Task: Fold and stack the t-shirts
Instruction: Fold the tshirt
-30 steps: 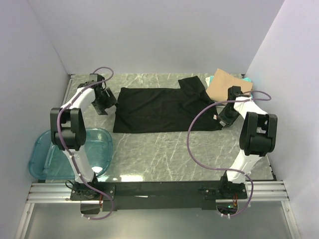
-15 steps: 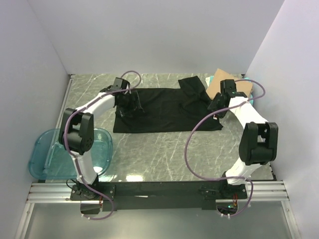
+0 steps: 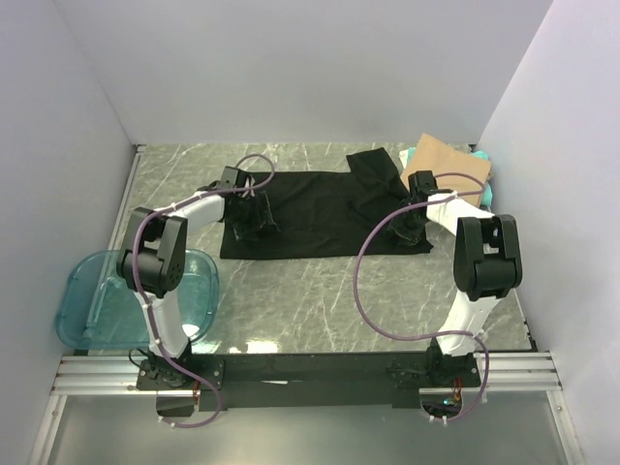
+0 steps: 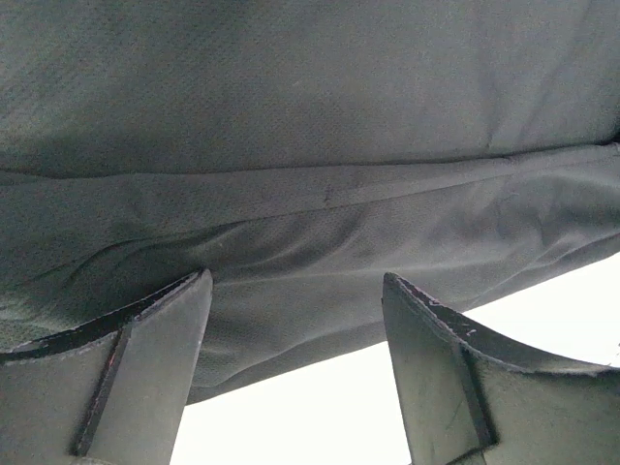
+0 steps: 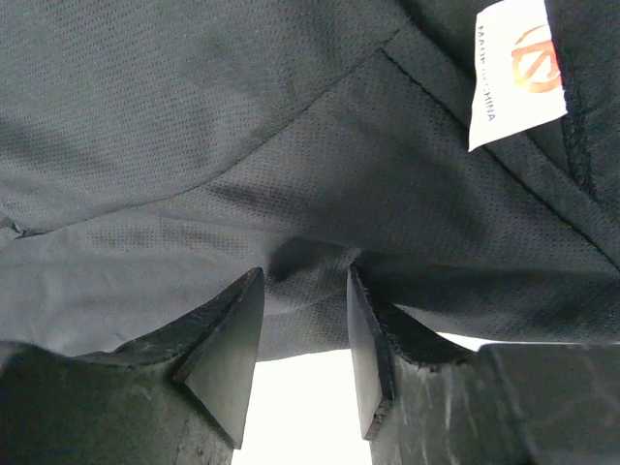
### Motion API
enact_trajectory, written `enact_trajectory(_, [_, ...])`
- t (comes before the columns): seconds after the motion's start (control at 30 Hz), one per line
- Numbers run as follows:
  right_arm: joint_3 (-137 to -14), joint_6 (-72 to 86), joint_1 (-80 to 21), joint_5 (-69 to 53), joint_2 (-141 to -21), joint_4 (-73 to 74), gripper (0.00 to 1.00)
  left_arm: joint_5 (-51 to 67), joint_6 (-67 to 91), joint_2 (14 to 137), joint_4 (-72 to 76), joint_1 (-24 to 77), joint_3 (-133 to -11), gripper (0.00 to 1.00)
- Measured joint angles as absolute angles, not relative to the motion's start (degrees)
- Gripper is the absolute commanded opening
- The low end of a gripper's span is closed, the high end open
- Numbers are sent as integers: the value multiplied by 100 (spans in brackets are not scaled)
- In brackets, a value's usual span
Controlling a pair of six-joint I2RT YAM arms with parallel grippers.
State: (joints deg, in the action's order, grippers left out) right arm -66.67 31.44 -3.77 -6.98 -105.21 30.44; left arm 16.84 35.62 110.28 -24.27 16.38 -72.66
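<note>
Both arms had swung in over the last second. The left tool (image 3: 254, 218), which had been off the shirt's (image 3: 320, 205) left edge, now sat on the cloth by its near-left corner. The right tool (image 3: 407, 229) had dropped from beside the tan piece (image 3: 448, 165) onto the near-right corner.

- Shirt: black, spread flat mid-bench and apparently unmoved, one sleeve flopped over just past the right tool.
- Left tool (image 4: 295, 291): jaws wide apart, nothing held, the hem running across just ahead of the tips.
- Right tool (image 5: 302, 276): jaws narrowed to a slim gap, cloth puckered at the tips and a white label (image 5: 513, 68) up ahead. No firm pinch could be made out, so I took it as not yet gripping.

Reading: both were set for a two-corner pick on the near hem, the first fold not begun.

Around:
- Tan piece with something teal (image 3: 481, 155) under it, beyond the right tool and close to the sleeve. It could crowd a fold that way.
- Blue tray (image 3: 87, 300) close by the left tool, on the bench's near-left corner.
- Cables looped over both arms.
</note>
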Motion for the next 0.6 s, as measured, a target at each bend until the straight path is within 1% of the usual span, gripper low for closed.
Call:
enact_trajectory(0.37, [-6643, 3148, -377, -742, -10481, 3336, 47, 1621, 3564, 10545, -2126, 1638, -6598, 78])
enact_trajectory(0.6, [-5942, 3238, -377, -897, -9935, 3450, 47, 1597, 3667, 10077, -2078, 1671, -5999, 78])
